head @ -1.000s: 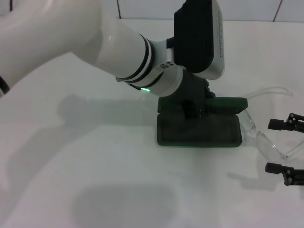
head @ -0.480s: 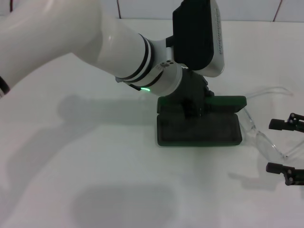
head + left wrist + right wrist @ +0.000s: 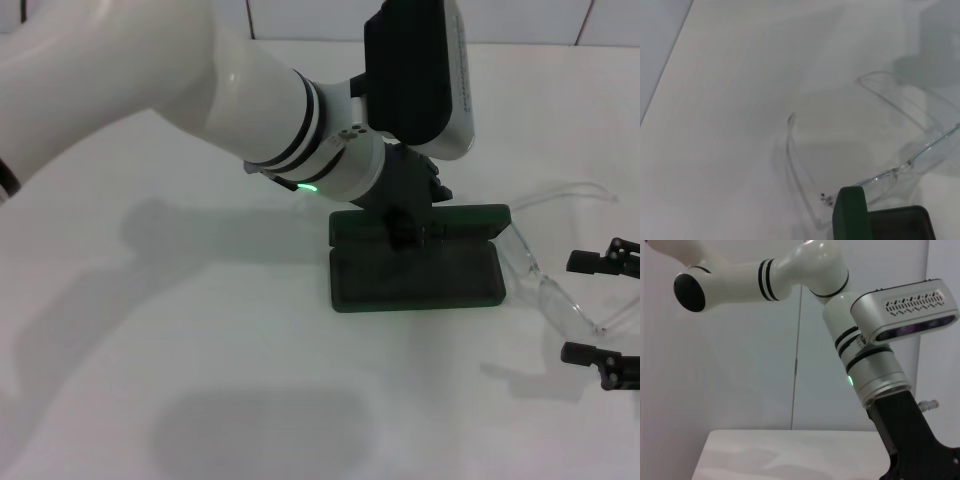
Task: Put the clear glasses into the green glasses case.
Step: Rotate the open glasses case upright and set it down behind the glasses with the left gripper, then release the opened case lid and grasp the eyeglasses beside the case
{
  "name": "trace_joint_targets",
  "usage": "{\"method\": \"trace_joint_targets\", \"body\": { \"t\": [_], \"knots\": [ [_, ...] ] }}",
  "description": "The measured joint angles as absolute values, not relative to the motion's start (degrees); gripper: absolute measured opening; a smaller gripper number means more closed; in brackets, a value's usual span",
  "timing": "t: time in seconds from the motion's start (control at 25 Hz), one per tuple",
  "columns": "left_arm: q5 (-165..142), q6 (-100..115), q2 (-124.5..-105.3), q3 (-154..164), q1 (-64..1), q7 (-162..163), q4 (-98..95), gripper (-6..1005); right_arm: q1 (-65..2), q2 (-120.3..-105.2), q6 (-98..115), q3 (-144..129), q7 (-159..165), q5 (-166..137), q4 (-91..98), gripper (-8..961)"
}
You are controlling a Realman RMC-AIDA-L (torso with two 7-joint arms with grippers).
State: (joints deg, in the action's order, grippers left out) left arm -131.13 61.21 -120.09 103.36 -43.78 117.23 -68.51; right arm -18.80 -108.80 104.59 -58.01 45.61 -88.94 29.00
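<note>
The left gripper (image 3: 405, 228) is placed at the raised lid of the case (image 3: 415, 275); whether its fingers are closed on the lid cannot be told, because they are hidden by the wrist. The case is seen open, with its dark tray empty just below the gripper. The glasses (image 3: 545, 280) are lying on the table (image 3: 150, 330) just beside the case, on the side away from this arm. The right gripper (image 3: 600, 306) is held open near them. The opening seems done; grasping and inserting are left.

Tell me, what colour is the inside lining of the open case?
Dark, near black, inside the green glasses case; the head view shows it best.
</note>
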Motion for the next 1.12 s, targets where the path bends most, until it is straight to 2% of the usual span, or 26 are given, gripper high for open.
{"method": "trace_joint_targets", "body": {
  "t": [0.36, 0.68, 0.92, 1.12],
  "knots": [
    [-130.36, 61.35, -119.99, 102.10, -42.51, 119.53, -71.59, 470, -18.81, -108.66, 104.59, -57.95, 45.71, -88.95, 29.00, 774],
    [-117.13, 62.35, -119.74, 96.77, -36.51, 115.79, -75.53, 484, -18.85, -108.35, 105.42, -57.11, 46.11, -88.83, 29.00, 773],
    [-102.44, 62.78, -119.75, 94.02, -29.63, 107.09, -74.53, 488, -18.82, -107.99, 106.40, -55.72, 49.46, -88.93, 30.55, 772],
    [-100.69, 63.69, -119.78, 95.00, -28.95, 108.21, -73.46, 488, -18.75, -107.54, 104.76, -54.57, 55.89, -88.97, 33.18, 771]
  ]
}}
